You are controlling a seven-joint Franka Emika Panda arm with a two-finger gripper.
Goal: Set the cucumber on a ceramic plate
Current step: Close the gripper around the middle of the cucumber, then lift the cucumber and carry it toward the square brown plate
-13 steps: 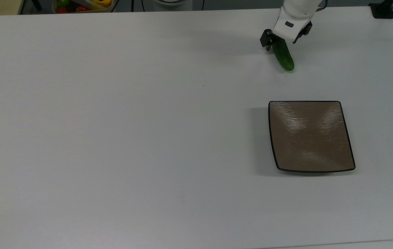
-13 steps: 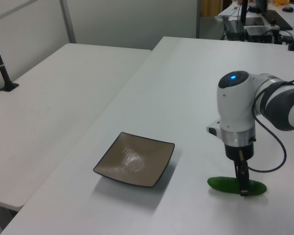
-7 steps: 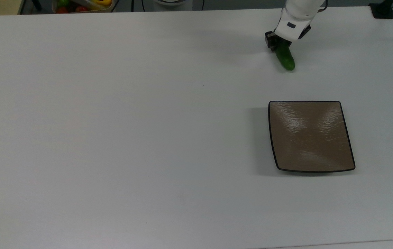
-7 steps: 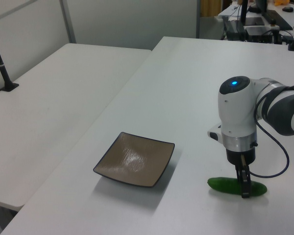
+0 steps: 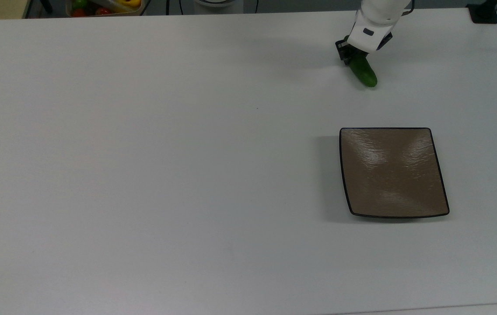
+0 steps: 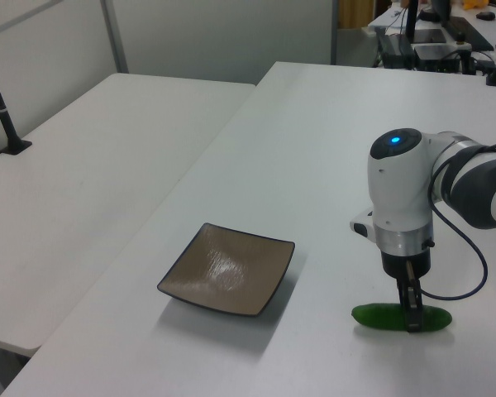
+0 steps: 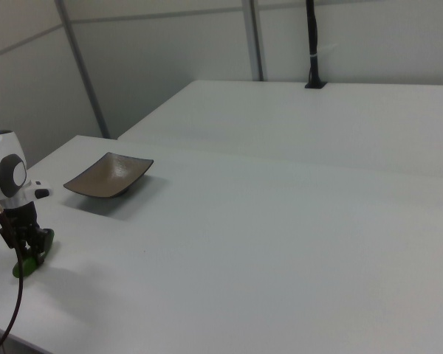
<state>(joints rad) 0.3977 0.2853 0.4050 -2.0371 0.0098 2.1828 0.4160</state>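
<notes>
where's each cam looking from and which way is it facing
Top view: overhead, facing down on the table; end effector on the cucumber above the ceramic plate.
Left view: low, beside the table, facing across it; white arm, plate in the left view's left.
Right view: low at the opposite side; arm at the right view's left edge.
All share cucumber, plate and end effector.

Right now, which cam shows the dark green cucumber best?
Left view: the dark green cucumber lies side-on, nearly its full length visible, the gripper shut on it. In the top view the white gripper body covers its upper end. The right view shows just a green patch.
</notes>
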